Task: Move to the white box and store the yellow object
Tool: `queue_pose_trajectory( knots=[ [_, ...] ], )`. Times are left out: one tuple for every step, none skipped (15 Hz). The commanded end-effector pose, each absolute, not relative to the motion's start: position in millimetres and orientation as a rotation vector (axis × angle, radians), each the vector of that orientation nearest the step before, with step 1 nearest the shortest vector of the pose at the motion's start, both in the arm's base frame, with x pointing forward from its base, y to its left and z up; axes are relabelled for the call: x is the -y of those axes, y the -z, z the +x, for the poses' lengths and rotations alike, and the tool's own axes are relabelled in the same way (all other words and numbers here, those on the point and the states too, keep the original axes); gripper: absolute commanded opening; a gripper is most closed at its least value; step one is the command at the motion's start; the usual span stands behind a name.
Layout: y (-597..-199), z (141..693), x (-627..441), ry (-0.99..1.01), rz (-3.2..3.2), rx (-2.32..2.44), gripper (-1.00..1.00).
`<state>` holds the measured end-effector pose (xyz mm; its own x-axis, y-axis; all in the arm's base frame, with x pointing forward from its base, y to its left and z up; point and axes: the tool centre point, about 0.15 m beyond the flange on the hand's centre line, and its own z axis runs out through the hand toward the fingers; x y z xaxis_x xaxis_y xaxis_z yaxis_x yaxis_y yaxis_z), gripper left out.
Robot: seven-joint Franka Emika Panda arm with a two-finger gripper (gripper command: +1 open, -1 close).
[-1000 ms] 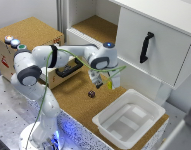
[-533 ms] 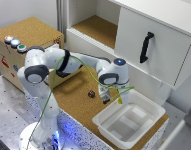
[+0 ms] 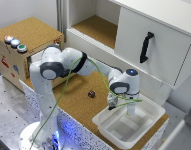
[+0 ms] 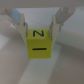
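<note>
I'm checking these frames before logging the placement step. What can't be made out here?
- Small yellow cube: clear in the wrist view, but in the exterior view the arm's wrist hides it.
- Small dark knob-like object on the cork surface: too small to identify.

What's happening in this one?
The arm has its gripper shut on a small yellow cube, marked in black on two faces, and holds it above the white box on the cork-topped counter. The cube is not yet set down. A small dark object lies on the cork beside the box.
</note>
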<state>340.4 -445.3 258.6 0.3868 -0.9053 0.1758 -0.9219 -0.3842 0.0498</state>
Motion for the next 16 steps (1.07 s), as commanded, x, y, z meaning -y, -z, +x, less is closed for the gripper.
queue_pose_trajectory(
  knots=[
    [-238.9, 305.1, 466.5, -0.087, 2.328, 1.961, -1.00],
    [-236.0, 298.4, 464.1, -0.086, 2.296, 2.010, -1.00],
    [-234.5, 293.3, 461.1, -0.085, 2.270, 2.048, -1.00],
    [-233.3, 287.9, 456.6, -0.086, 2.229, 2.093, -1.00],
    [-234.2, 284.7, 453.4, -0.098, 2.200, 2.136, -1.00],
    [-235.5, 284.1, 451.2, -0.110, 2.187, 2.177, 1.00],
    [-239.9, 285.9, 447.9, -0.137, 2.179, 2.196, 1.00],
    [-245.2, 289.6, 445.2, -0.163, 2.183, 2.177, 1.00],
    [-248.7, 292.5, 443.2, -0.174, 2.189, 2.173, 1.00],
    [-252.0, 293.6, 441.6, -0.188, 2.185, 2.181, 1.00],
    [-256.6, 295.1, 439.3, -0.204, 2.183, 2.193, 1.00],
    [-260.9, 296.3, 436.8, -0.217, 2.183, 2.194, 1.00],
    [-265.2, 298.1, 433.8, -0.226, 2.194, 2.186, 1.00],
    [-268.6, 299.3, 431.3, -0.238, 2.206, 2.183, 1.00],
    [-274.5, 300.9, 427.9, -0.248, 2.228, 2.170, 1.00],
    [-280.3, 303.2, 424.0, -0.261, 2.261, 2.142, 1.00]
  ],
)
